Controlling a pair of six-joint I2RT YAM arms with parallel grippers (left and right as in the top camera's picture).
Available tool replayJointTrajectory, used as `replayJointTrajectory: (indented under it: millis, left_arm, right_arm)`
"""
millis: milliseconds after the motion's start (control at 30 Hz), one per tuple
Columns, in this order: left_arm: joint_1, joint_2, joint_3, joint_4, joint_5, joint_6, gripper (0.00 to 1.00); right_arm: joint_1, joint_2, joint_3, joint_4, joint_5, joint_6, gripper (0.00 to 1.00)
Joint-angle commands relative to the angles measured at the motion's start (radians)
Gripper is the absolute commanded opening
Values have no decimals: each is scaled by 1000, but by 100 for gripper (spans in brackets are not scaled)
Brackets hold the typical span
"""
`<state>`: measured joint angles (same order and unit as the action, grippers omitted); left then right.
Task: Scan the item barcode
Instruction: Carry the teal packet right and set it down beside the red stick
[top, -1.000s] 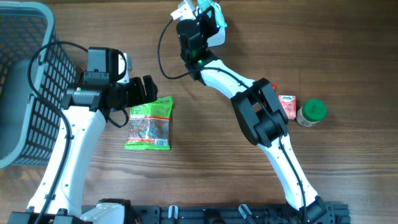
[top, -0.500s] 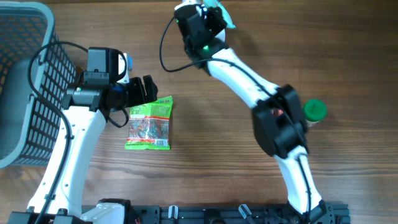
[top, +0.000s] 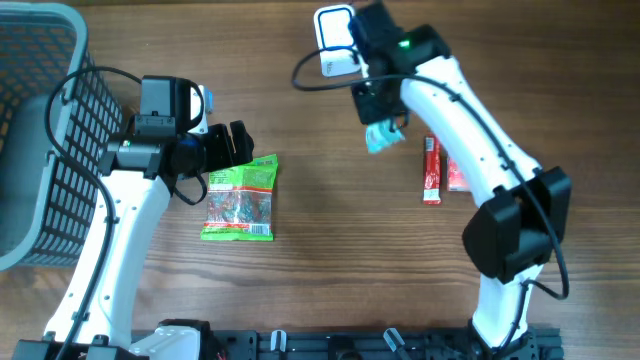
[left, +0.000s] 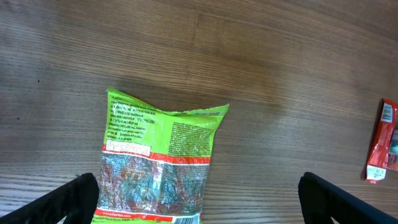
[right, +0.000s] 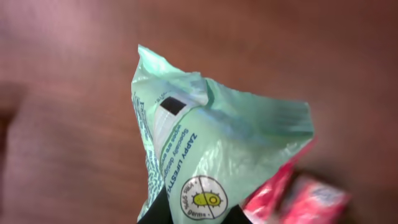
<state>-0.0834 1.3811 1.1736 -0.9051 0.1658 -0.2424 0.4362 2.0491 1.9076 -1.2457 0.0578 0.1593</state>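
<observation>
The pale green packet (top: 384, 137) hung clear of the worktop (top: 320, 250), pinched by one edge in the right gripper (top: 378, 118), toward the far middle of the surface. In the right wrist view the film fanned out away from the gripper, with its printed face and a small dark patch turned to the camera. It was probably held by the edge so the print stayed uncovered for a reader. I could not make out a barcode on it, but a small white box, likely a scanner, showed in the overhead view. The right gripper's jaws were nearly together, clamped on the thin film.

Just to the right of the packet a red stick pack (top: 431, 170) lay flat on the worktop. A pinkish pack (top: 455, 178) lay close beside it, partly hidden under the arm; whether the two touched I could not tell.

Well apart on the left, a green snack bag (top: 240, 200) lay flat with its label up, likely waiting its turn. The left gripper (top: 235, 143) hovered at the bag's upper end with its jaws spread wide, holding nothing. In the left wrist view the bag sat between the two fingers (left: 74, 196). A grey basket (top: 40, 150) stood at the far left edge.
</observation>
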Motion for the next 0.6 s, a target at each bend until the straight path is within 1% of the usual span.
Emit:
replayJointTrajectory:
  millis: [0,67,167,267,333,367,433,500,567]
  left_arm:
    - [-5,2,3,2,8,-5,100]
    - [-5,2,3,2,8,-5,100]
    - [-5,2,3,2,8,-5,100]
    - [-5,2,3,2,8,-5,100]
    - [-5,2,3,2,8,-5,100]
    - [-5,2,3,2,8,-5,100]
    - [-5,2,3,2,8,-5,100]
    - [-5,2,3,2,8,-5,100]
    - [-5,2,3,2,8,-5,100]
  right_arm:
    - [-37,6,-150,44,-178,109,4]
    - [-57,6,-250,104,-179,161,4]
    - [-79,6,-382,196,-191,183,4]
    - [-92,6,-461,251,-194,184,4]
    - [-96,6,-489,251,-193,182,5]
    - [-98,6,-497,238,-193,182,9]
    - [-103,6,-498,202,-193,180,36]
    - [-105,2,-498,186,-194,160,46]
    - [-105,-6,-494,182,-211,122,51]
